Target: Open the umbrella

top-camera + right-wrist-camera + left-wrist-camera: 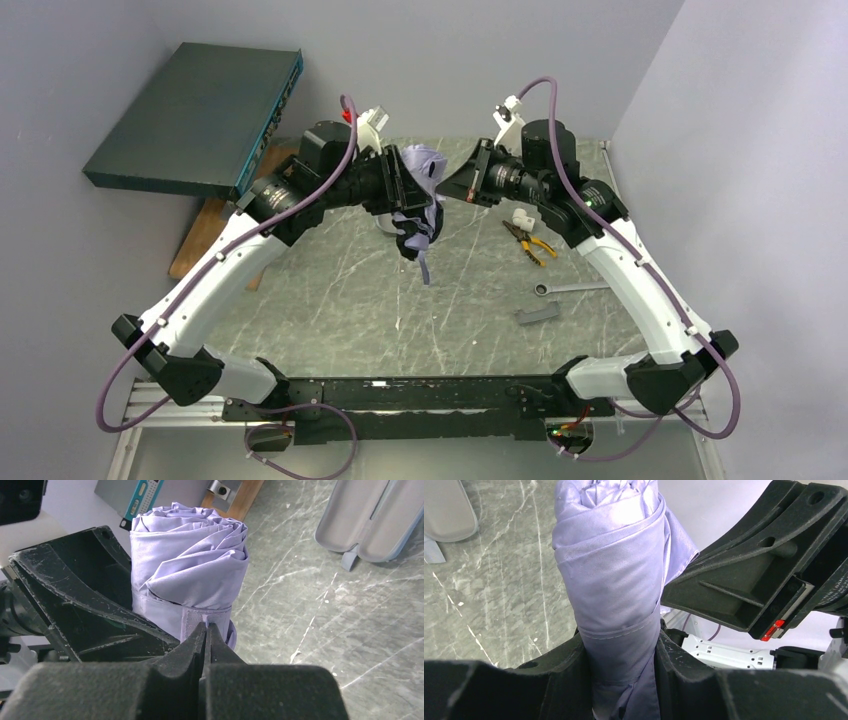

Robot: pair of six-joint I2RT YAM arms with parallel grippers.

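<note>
The umbrella is a folded bundle of pale lavender fabric held up above the marble table between the two arms. My left gripper is shut on its lower part, the fabric filling the gap between the fingers. My right gripper faces it from the other side. Its jaws are pressed together on the edge of the wrap strap that runs round the umbrella. The shaft and handle are hidden.
A dark teal flat box leans at the back left over a wooden board. Pliers, a wrench and a small grey block lie on the right. A pale grey case lies under the umbrella.
</note>
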